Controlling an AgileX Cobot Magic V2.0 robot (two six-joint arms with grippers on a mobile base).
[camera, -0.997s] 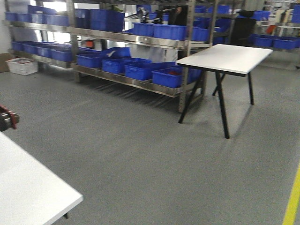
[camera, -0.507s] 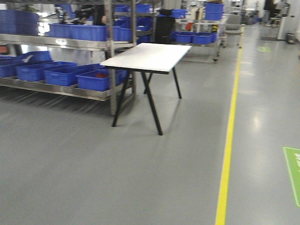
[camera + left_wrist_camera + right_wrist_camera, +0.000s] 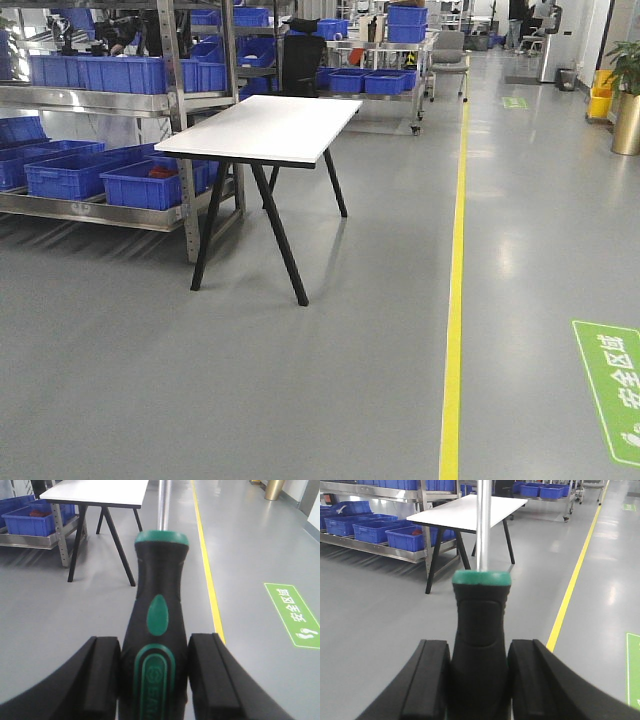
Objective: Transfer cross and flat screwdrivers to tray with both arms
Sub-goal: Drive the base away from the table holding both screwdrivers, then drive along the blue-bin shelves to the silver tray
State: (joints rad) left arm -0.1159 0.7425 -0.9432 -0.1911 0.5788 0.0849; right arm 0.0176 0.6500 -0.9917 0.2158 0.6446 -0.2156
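Grey floor (image 3: 300,390), white table (image 3: 265,125), left gripper (image 3: 155,680) and right gripper (image 3: 479,680) clamping screwdrivers (image 3: 160,615)

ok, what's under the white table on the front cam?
Under the white table: only its black legs and grey floor. Blue bins on the rack's bottom shelf show behind the legs. The tabletop covers the ground near its far end.
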